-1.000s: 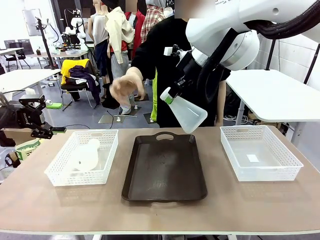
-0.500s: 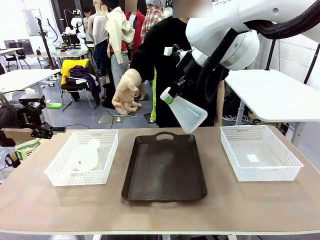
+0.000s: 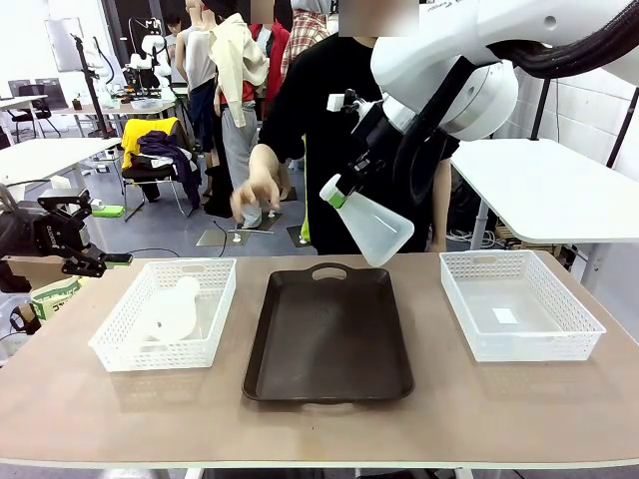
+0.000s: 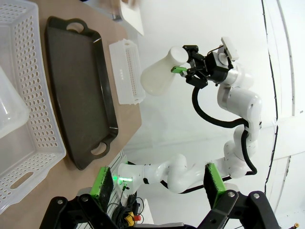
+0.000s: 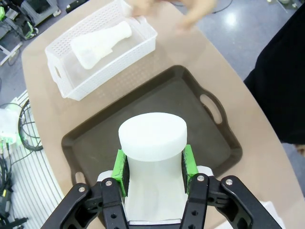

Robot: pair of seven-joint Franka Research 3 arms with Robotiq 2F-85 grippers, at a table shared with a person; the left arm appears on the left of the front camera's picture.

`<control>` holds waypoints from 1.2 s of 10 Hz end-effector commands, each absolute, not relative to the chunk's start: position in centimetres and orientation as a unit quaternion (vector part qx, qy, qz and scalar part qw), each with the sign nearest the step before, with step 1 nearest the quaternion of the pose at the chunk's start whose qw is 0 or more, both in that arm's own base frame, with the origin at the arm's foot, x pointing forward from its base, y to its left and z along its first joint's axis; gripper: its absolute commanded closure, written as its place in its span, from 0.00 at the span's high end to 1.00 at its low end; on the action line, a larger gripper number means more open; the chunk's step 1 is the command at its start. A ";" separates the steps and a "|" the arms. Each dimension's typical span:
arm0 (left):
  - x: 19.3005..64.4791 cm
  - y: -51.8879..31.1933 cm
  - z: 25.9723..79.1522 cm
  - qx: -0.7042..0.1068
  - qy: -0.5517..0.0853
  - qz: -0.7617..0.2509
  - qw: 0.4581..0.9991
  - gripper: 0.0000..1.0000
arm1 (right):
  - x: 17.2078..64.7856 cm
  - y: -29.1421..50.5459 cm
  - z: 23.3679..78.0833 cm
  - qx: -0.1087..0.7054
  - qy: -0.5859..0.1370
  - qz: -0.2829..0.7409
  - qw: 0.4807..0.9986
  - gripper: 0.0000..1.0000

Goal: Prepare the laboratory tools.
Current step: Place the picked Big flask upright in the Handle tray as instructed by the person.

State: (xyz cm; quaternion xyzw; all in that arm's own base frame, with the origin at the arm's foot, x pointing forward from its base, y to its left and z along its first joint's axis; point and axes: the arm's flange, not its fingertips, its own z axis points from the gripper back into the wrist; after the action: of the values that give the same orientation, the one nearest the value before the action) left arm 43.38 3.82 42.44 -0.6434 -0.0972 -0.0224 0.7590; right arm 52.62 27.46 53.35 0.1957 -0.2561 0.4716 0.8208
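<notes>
Partway: Erlenmeyer flask (image 3: 374, 228) clamped in fingers of right gripper (image 5: 152, 164) above tray (image 3: 329, 344), second flask (image 3: 175, 307) in basket (image 3: 118, 351), fingers of left gripper (image 4: 158, 182) apart.

Apart from the brand name on the left gripper, no text, label, brand, number or sign is legible in any of the views.

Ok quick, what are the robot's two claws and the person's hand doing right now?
Left gripper: open, empty.
Right gripper: shut on a flask, at its neck.
Person's hand: looks empty, held in the air.
</notes>
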 end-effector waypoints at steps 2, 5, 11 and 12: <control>43.3 3.9 42.6 -0.645 -0.099 -0.023 0.757 1.00 | 53.0 28.6 50.2 0.226 -0.289 0.493 0.789 0.00; 43.3 3.9 42.6 -0.645 -0.099 -0.023 0.757 1.00 | 53.2 29.4 48.6 0.298 -0.415 0.521 0.684 0.00; 43.3 3.9 42.6 -0.645 -0.099 -0.023 0.757 1.00 | 53.4 30.9 45.7 0.349 -0.526 0.495 0.597 0.00; 43.3 3.9 42.6 -0.645 -0.099 -0.023 0.757 1.00 | 53.7 30.9 45.7 0.341 -0.524 0.488 0.608 0.00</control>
State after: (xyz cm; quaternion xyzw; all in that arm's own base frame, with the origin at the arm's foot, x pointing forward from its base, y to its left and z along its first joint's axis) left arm 43.38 3.80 42.44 -0.6433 -0.0971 -0.0225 0.7591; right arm 53.95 31.15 46.15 0.3416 -0.5201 0.4949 0.6066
